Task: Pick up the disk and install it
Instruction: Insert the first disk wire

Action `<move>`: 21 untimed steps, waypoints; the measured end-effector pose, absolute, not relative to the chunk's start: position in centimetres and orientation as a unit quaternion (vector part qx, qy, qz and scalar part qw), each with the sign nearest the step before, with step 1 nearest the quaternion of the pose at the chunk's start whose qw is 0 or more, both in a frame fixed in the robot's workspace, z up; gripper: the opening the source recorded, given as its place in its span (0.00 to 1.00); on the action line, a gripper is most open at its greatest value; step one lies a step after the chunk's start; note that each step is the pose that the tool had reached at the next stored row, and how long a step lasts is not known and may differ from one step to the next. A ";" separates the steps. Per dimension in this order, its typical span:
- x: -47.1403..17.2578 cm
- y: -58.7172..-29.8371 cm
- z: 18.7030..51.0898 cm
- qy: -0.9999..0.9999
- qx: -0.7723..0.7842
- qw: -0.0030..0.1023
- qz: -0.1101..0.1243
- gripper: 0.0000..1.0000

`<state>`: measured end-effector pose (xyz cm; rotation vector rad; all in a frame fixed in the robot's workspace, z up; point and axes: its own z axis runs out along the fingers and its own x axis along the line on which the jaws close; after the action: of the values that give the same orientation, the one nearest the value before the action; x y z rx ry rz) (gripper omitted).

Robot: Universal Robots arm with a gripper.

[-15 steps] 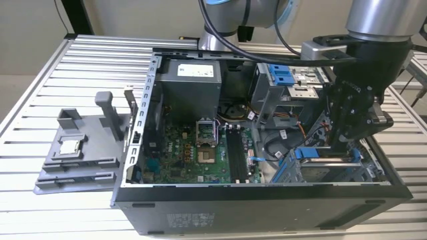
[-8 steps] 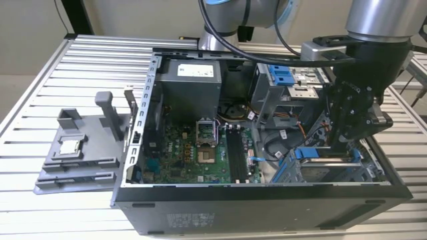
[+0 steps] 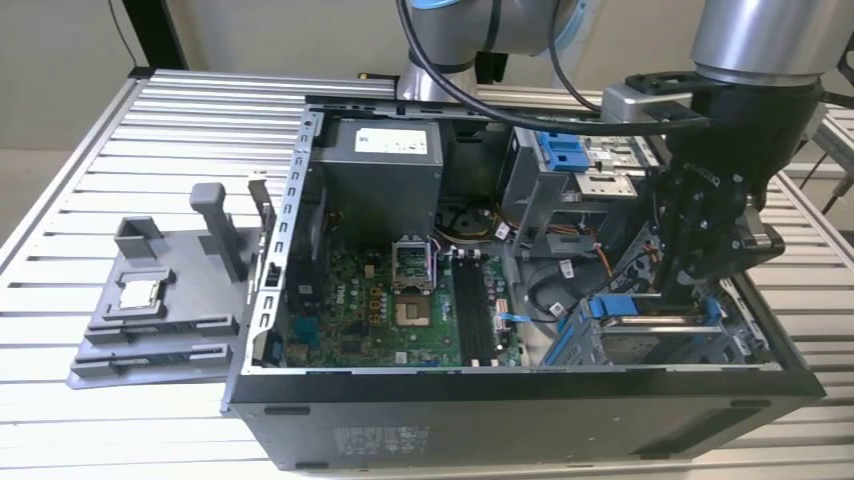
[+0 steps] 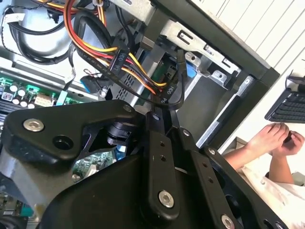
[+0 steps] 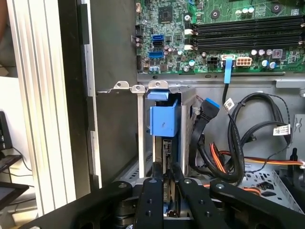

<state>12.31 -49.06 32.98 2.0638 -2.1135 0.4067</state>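
In the exterior view my gripper reaches down into the open computer case, over the drive cage at its front on the exterior view's right. The disk stands edge-on in the cage slot, its blue plastic rail end sticking out; that blue end also shows just under the fingers in the exterior view. In the first wrist view my gripper is shut on the disk's thin edge, one black finger on each side. Cables hide the fingertips in the second wrist view.
Bundled black, red and orange cables lie right beside the cage. The motherboard and power supply fill the case. A grey fixture holding a small silver chip sits outside. A person's hands rest near a keyboard.
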 end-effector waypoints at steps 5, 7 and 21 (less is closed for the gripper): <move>12.5 -49.1 32.6 -0.707 0.689 0.082 0.135 0.00; 12.7 -49.1 32.5 -0.707 0.689 0.085 0.134 0.00; 13.1 -49.1 32.2 -0.706 0.689 0.091 0.133 0.00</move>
<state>13.12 -49.06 32.24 2.0485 -2.0993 0.3960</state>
